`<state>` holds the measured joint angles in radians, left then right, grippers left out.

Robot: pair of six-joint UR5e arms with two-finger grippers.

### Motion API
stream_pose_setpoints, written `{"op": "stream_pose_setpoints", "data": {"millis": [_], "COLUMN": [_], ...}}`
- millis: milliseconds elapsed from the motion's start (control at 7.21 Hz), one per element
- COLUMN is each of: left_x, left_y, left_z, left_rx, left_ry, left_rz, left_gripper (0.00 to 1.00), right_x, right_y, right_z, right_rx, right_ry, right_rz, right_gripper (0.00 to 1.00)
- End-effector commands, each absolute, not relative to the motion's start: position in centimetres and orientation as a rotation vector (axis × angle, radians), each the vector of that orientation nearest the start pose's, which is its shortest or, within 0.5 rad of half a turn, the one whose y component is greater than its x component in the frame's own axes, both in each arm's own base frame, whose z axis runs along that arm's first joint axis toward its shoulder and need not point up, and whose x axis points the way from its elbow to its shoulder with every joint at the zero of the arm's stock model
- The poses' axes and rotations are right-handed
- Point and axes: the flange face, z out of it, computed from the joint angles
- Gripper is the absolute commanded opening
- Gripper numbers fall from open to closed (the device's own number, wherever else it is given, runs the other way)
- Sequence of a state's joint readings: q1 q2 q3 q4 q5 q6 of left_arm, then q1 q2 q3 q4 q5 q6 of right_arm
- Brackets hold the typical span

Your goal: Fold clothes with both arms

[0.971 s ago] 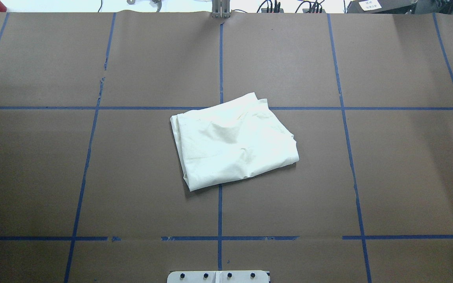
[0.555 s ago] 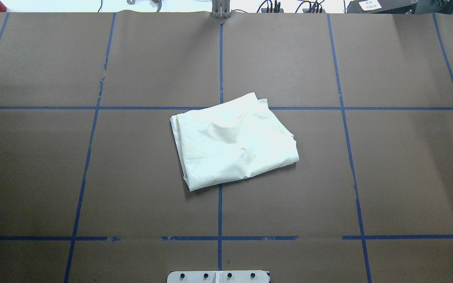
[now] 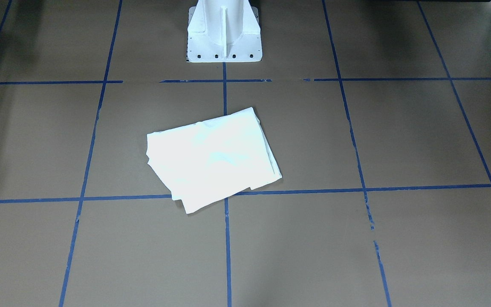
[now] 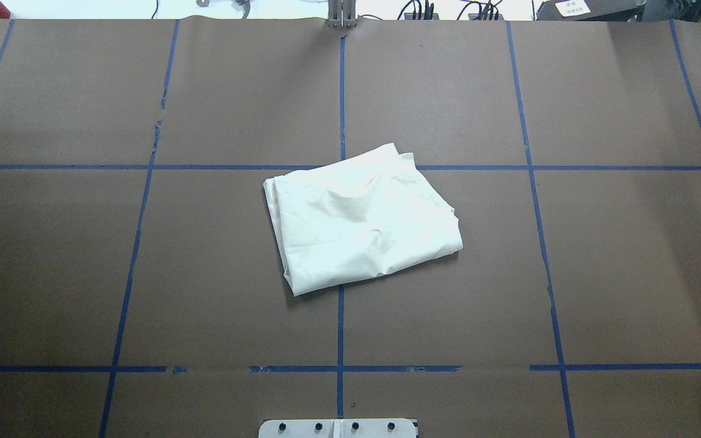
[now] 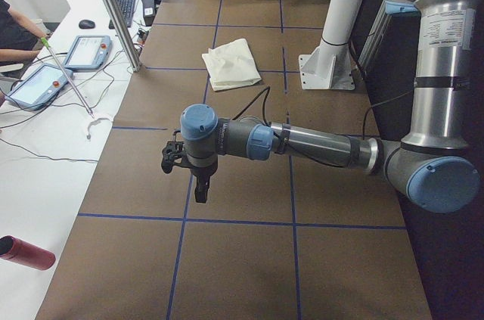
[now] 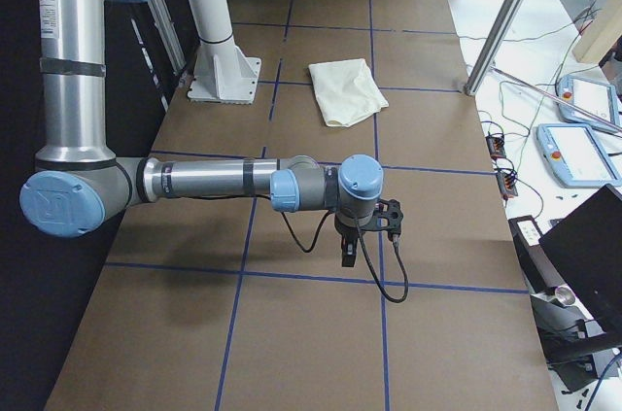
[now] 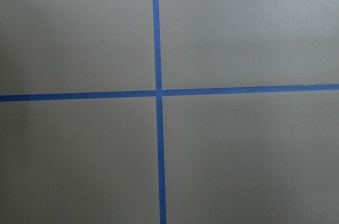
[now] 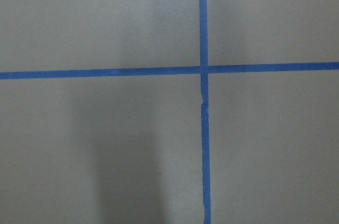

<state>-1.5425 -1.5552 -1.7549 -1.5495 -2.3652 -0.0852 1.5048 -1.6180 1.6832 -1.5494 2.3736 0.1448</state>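
Note:
The cream-white shirt (image 4: pixel 362 222) lies folded into a rough rectangle at the table's middle, plain side up, its print hidden. It also shows in the front-facing view (image 3: pixel 211 157) and both side views (image 5: pixel 232 63) (image 6: pixel 347 90). My left gripper (image 5: pixel 198 187) hangs over bare table far to the shirt's left and points down. My right gripper (image 6: pixel 347 251) hangs likewise far to the shirt's right. Both show only in the side views, so I cannot tell whether they are open or shut. Both wrist views show only brown table and blue tape lines.
The white pedestal base (image 3: pixel 224 38) stands at the robot's edge behind the shirt. Blue tape (image 4: pixel 341 328) marks a grid on the brown table. A metal post (image 5: pixel 113 10) and a side bench with tablets (image 5: pixel 87 51) lie beyond the far edge.

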Motion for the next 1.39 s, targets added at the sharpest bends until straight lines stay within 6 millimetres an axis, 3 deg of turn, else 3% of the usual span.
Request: {"op": "stream_pose_setpoints", "data": {"millis": [0, 139, 416, 555, 832, 1110, 1248], "left_x": [-4.9, -4.8, -4.8, -4.6, -4.0, -4.5, -4.6], "left_y": [-49.0, -49.1, -49.1, -49.0, -48.8, -49.2, -49.4], "left_z": [56.7, 56.9, 56.0, 55.4, 54.8, 55.6, 55.1], "left_rx": [0.115, 0.113, 0.124, 0.128, 0.130, 0.150, 0.161], "left_ry": [0.802, 0.793, 0.805, 0.830, 0.926, 0.845, 0.831], "left_rz": [0.013, 0.014, 0.016, 0.020, 0.041, 0.036, 0.037], "left_gripper": [1.00, 1.00, 1.00, 1.00, 1.00, 1.00, 1.00], "right_x": [2.4, 2.2, 2.3, 2.3, 2.7, 2.7, 2.6], "right_y": [-48.2, -47.7, -48.0, -48.5, -49.8, -49.2, -48.8], "right_z": [61.2, 61.3, 58.2, 60.1, 59.9, 58.7, 59.2], "right_rx": [0.002, -0.008, 0.051, 0.027, 0.047, 0.062, 0.050], "right_ry": [-0.842, -0.872, -0.868, -0.856, -0.782, -0.798, -0.809], "right_rz": [0.025, 0.027, 0.000, 0.002, 0.008, 0.003, 0.006], "right_gripper": [1.00, 1.00, 1.00, 1.00, 1.00, 1.00, 1.00]}}
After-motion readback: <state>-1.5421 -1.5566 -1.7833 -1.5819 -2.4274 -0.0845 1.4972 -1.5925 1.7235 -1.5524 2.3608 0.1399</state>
